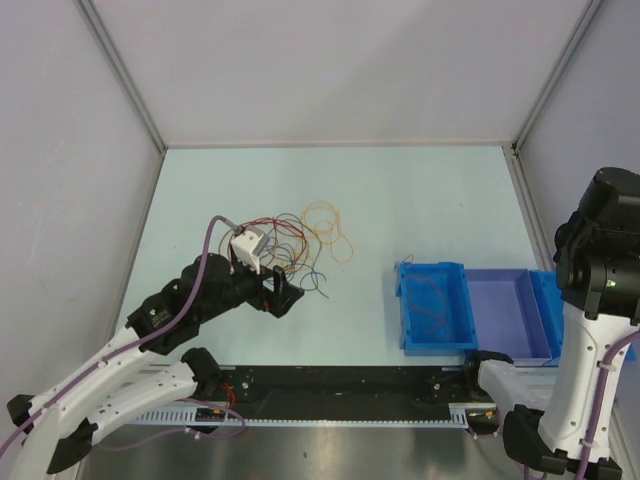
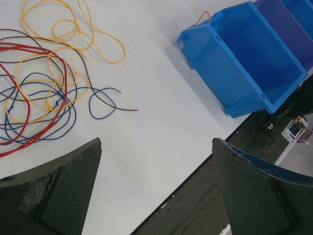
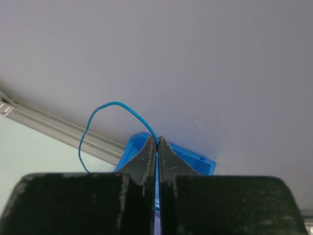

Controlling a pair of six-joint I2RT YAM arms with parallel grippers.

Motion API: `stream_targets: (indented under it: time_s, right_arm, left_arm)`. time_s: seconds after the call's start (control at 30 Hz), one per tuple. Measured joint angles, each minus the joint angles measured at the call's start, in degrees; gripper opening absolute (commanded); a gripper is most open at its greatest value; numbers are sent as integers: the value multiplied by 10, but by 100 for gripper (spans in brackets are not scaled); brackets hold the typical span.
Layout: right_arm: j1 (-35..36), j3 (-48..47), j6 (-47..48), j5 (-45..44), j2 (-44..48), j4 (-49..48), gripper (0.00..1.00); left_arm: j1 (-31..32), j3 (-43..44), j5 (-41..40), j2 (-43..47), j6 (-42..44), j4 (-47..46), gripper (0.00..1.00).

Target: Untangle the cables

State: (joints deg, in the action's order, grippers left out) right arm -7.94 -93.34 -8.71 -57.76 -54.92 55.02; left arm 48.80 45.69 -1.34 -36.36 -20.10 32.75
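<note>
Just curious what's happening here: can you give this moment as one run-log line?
left gripper: open, beside cable tangle | right gripper: shut on blue cable | blue bin: right of tangle

A deep blue bin (image 1: pixel 430 268) stands on the pale table (image 1: pixel 450 200) near its front right corner, touching a paler violet-blue bin (image 1: pixel 508 312) beside it. Grey walls (image 1: pixel 330 60) surround the table.

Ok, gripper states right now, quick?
Left gripper: open, holding nothing.
Right gripper: shut on a blue cable.
</note>
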Motion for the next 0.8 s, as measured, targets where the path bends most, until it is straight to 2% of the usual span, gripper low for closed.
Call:
stream_targets:
  time_s: [0.27, 0.57, 0.63, 0.67, 0.8]
  right_arm:
    - [-103, 84, 0, 7, 23, -18, 0]
    - [-172, 97, -7, 33, 11, -32, 2]
    - [-177, 97, -7, 38, 7, -35, 17]
    - [-179, 97, -8, 42, 5, -36, 38]
    - [-181, 98, -16, 48, 5, -39, 85]
  left_arm:
    - [30, 0, 0, -14, 0, 0, 100]
    - [57, 0, -3, -37, 0, 5, 100]
    - [63, 0, -8, -37, 0, 7, 100]
    - [65, 0, -11, -37, 0, 8, 100]
    - [68, 0, -17, -36, 0, 9, 100]
